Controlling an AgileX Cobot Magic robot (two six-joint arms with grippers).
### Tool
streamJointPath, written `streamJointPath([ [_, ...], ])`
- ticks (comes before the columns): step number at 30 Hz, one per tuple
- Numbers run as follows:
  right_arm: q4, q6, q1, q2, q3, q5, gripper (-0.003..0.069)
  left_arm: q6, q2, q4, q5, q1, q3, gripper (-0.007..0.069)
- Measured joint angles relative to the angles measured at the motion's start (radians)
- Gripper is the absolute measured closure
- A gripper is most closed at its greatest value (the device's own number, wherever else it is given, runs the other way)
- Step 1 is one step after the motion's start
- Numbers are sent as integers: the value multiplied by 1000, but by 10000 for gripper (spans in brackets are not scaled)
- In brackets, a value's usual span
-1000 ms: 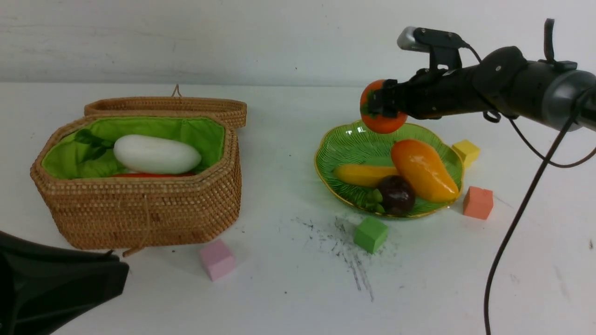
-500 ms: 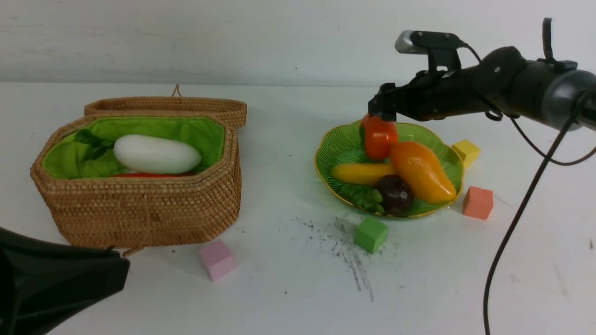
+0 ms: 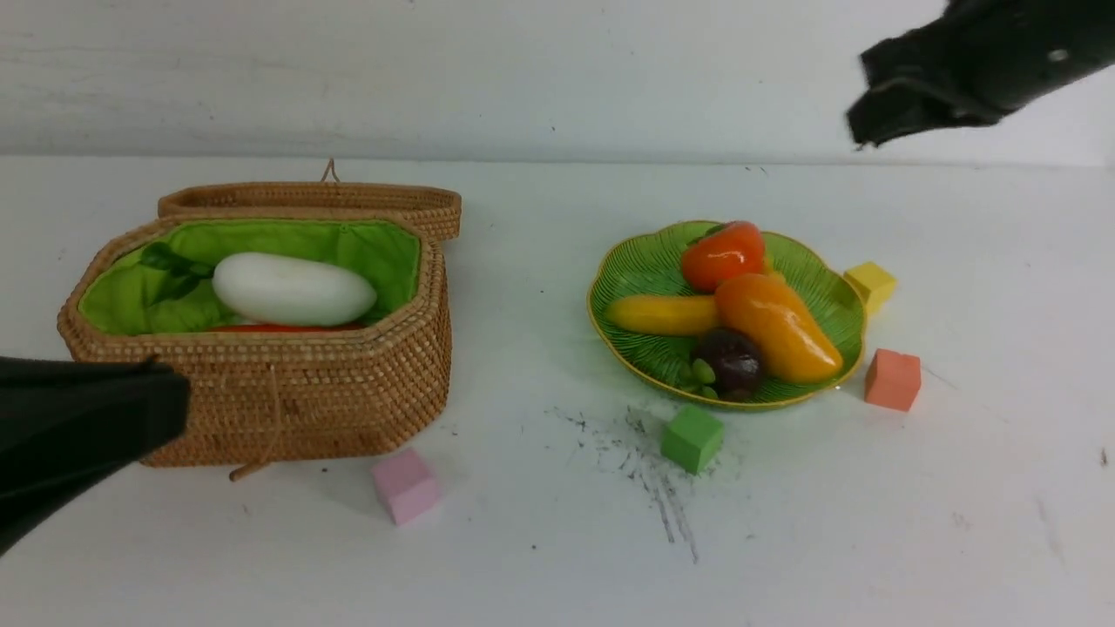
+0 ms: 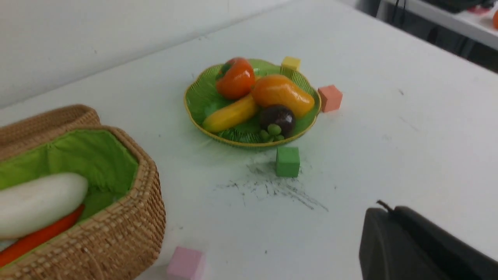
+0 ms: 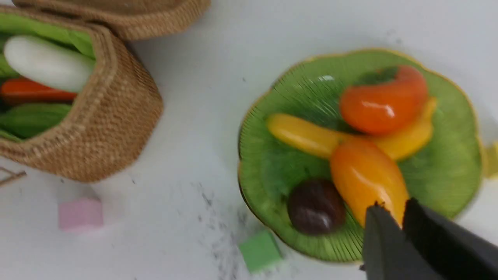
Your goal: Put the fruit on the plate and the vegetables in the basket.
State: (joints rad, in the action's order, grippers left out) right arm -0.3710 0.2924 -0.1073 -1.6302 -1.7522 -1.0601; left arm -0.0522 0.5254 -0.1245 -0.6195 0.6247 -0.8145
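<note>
- Nearest me, my left gripper (image 4: pixel 383 217) was raised above the front-left table corner, in front of the wicker basket (image 3: pixel 287 401); jaws pressed together, nothing held. It had lifted a little from a second back.
- Pink cube (image 3: pixel 405 486) and green cube (image 3: pixel 692 437) lay loose on the table (image 3: pixel 540 557), untouched; not task items.
- Basket was open, lid folded back. White radish (image 3: pixel 293 289) lay on top, carrot (image 4: pixel 37 238) under it, and the green gourd (image 5: pixel 31 118) showed beneath in the right wrist view. Vegetables looked done.
- Main change: the persimmon (image 3: pixel 723 254) I'd been carrying above the green glass plate (image 3: pixel 631 279) a second ago was now down on it, at the far side, lying against the banana (image 3: pixel 662 314) and mango (image 3: pixel 778 327).
- Mangosteen (image 3: pixel 730 359) sat at the near rim; mango and banana had shifted slightly from the drop.
- So all four fruits were on the plate; I judged the sorting complete.
- Orange cube (image 3: pixel 893 379) and yellow cube (image 3: pixel 869 284) lay just beside the plate's right rim.
- Farthest, my right gripper (image 5: pixel 391 216) had pulled up and back, high at the upper right, well clear of the plate; fingers nearly together, empty.
</note>
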Motion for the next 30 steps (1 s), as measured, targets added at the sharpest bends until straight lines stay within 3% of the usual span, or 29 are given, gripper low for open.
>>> streamJointPath([
  [2,96,-71,2,78,33,-49,665,7,-89,-13,48,0,52,638],
  [5,182,-142,2,211,139,-77,667,35,-229,-41,132,0,165,638],
  [14,228,-292,2,752,647,-67,642,82,-440,-76,421,0,485,638],
  [23,261,-349,2,1262,1030,71,628,85,-442,-79,448,0,652,638],
  [30,282,-349,2,1440,1225,255,603,86,-442,-79,437,0,740,638],
])
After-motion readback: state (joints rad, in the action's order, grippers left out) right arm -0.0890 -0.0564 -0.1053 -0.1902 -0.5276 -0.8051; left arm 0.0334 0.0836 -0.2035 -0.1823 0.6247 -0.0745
